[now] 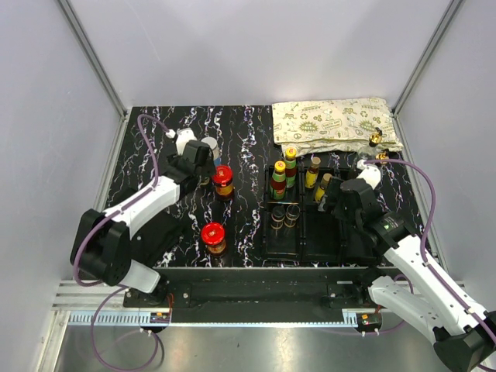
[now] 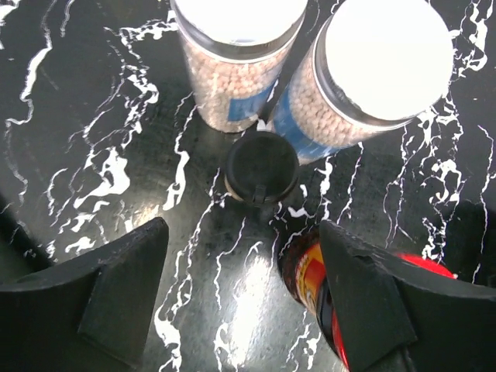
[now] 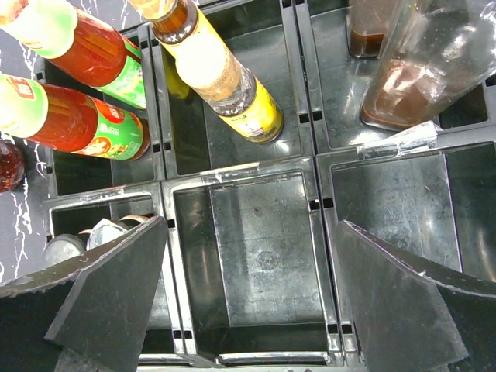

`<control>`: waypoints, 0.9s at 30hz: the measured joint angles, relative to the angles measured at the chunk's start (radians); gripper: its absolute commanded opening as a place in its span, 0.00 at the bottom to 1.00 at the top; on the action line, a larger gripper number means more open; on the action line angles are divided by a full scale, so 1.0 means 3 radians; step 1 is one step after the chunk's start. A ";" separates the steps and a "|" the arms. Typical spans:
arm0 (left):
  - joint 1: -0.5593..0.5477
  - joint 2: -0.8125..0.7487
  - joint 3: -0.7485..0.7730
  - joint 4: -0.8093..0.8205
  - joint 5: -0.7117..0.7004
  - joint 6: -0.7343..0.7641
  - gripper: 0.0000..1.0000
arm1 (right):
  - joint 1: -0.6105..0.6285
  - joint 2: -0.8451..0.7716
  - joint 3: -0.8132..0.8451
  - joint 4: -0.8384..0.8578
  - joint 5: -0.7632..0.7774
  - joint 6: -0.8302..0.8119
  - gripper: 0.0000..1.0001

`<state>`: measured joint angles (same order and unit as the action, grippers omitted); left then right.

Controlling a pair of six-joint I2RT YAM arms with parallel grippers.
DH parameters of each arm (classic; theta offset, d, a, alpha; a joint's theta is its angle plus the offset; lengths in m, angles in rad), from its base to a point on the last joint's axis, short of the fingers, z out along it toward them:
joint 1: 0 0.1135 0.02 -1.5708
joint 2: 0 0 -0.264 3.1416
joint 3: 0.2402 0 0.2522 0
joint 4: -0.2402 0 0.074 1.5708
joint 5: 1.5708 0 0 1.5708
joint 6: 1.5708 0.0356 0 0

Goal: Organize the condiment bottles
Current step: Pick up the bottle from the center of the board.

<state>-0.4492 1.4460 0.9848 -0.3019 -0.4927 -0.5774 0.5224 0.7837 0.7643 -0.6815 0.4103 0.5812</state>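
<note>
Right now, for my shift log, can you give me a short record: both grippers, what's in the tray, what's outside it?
left gripper: open, empty; black-capped bottle just ahead
right gripper: open, above an empty tray compartment
in tray: green-capped red sauces, yellow-labelled bottle, others
outside tray: red-lidded jars, shakers, black-capped bottle

No text legible anywhere. Printed bag [image 1: 337,124], far right: badge-style lettering, too small to read. Green-capped sauce bottles [image 3: 93,128], left: red/green labels, print blurred. Yellow-label bottle [image 3: 232,85] & red-lidded jar [image 2: 304,267]: labels unreadable.
</note>
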 measured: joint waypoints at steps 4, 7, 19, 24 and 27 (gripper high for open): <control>0.0066 0.0109 0.0058 0.0052 0.0112 0.0003 0.71 | 0.0000 0.0014 -0.0003 0.0014 0.0000 0.0000 1.00; 0.0117 0.0187 0.0093 0.0092 0.0186 0.0006 0.66 | 0.0000 0.0037 -0.0009 0.0015 0.0000 0.0000 1.00; 0.0237 0.0464 0.0197 0.0196 0.0282 0.0013 0.55 | 0.0000 0.0125 -0.0019 0.0018 0.0003 -0.0001 1.00; 0.0237 0.0495 0.0210 0.0219 0.0287 0.0018 0.33 | 0.0000 0.0154 -0.0019 0.0022 0.0004 -0.0001 1.00; 0.0237 0.0496 0.0211 0.0221 0.0285 0.0025 0.16 | 0.0000 0.0154 -0.0019 0.0025 0.0004 -0.0001 1.00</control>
<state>-0.3782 1.5948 1.0481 -0.2356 -0.4072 -0.5697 0.5224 0.8299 0.7586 -0.6739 0.4114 0.5808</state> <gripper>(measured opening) 0.392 0.994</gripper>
